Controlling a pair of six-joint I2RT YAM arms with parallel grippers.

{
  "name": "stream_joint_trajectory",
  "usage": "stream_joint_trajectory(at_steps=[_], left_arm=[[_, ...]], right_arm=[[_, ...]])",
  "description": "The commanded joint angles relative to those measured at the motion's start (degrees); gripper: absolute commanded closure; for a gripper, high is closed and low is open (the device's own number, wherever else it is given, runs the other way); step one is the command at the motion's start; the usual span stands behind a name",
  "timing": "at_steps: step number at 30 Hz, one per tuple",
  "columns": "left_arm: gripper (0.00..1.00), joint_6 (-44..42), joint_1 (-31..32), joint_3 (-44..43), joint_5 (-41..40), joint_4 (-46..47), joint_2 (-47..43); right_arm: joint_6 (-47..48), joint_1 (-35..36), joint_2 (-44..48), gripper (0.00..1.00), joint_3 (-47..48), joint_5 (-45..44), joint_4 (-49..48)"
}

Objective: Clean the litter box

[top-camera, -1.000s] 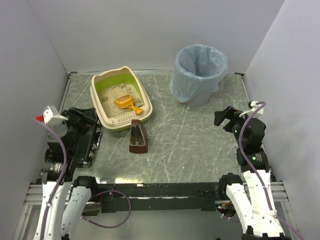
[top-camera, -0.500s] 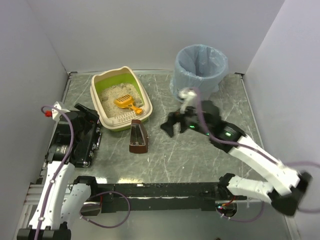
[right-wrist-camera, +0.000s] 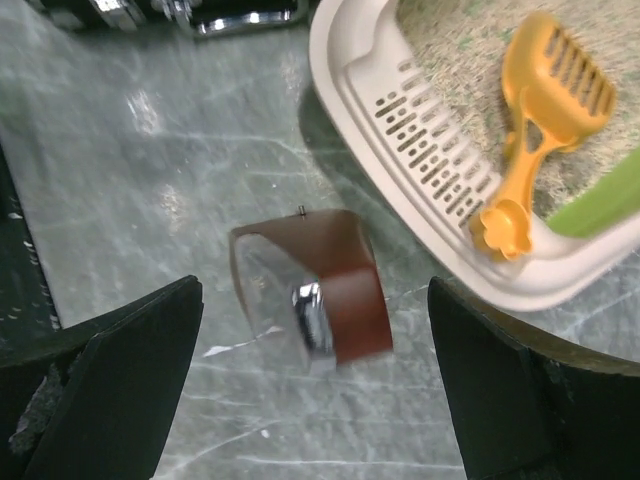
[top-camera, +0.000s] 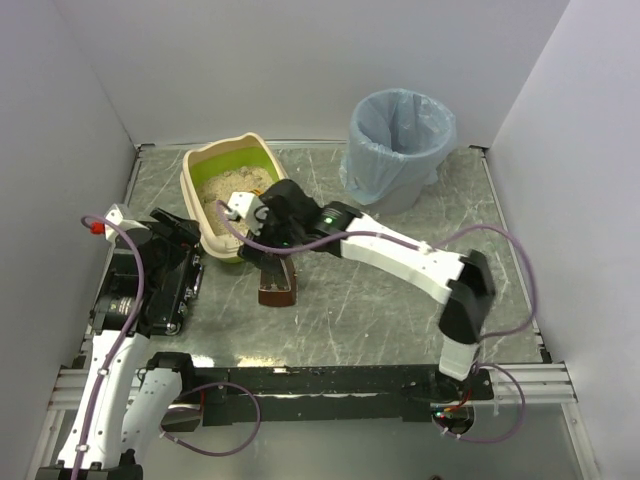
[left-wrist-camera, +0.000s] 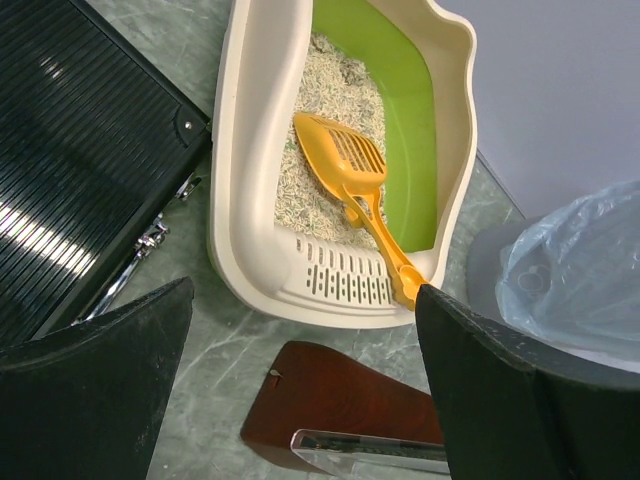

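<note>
Both my pairs of fingers stand wide apart and hold nothing: the left gripper (left-wrist-camera: 300,340) hangs back, looking at the litter box (left-wrist-camera: 250,150), while the right gripper (right-wrist-camera: 312,330) is over the brown wedge-shaped object (right-wrist-camera: 330,290) just beside the box's slotted lip. The box sits at the far left of the table, between the black case (left-wrist-camera: 70,150) and the bin (top-camera: 400,130). The orange scoop (left-wrist-camera: 345,165) lies in the litter with its handle end on the near rim. The risk is in my aim. If I come down from here I meet the wedge, not the handle, and could topple it or shove it against the tray. Correcting sideways too low, I could clip the lip and spill litter. My right wrist view is smeared, so I may be nearer the rim than I judge. A second ago my right arm was folded at the table's right side and half a second ago mid-table; now it stretches across to the box, while the left has only shifted slightly
</note>
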State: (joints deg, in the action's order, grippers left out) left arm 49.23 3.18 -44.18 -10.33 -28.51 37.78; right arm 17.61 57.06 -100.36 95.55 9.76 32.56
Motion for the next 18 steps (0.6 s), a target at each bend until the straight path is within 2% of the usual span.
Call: stream_joint_trajectory(at_steps=[1,6,9,13,16,18], left_arm=[[0.03,-0.5,-0.2,0.4,0.7,0.7,-1.1],[0.03,-1.0,-0.1,-0.6,-0.2,-1.1,-1.3],[0.03,-0.7,-0.1,-0.6,-0.7,-1.3,-1.5],[0.03,-0.3,-0.1,0.1,-0.9,-0.2,-1.6],[0.03,-0.2,-0.1,0.1,-0.4,0.0,-1.0],[0.03,0.0,-0.1,0.0,-0.5,0.4,-0.2]], right_arm=[[6.7,-0.7,-7.6,0.00,8.9,-0.3,8.7],[5.5,-2.0,-9.9,0.05,8.0,4.5,7.5],[4.4,-2.1,-7.8,0.16,4.3,7.6,5.9],[2.2,-2.1,-3.7,0.52,-2.3,8.5,2.8],[-2.1,-2.2,0.9,0.64,-6.8,3.4,-0.5],[-6.6,-3.2,4.5,0.65,-9.3,-1.9,-1.3]])
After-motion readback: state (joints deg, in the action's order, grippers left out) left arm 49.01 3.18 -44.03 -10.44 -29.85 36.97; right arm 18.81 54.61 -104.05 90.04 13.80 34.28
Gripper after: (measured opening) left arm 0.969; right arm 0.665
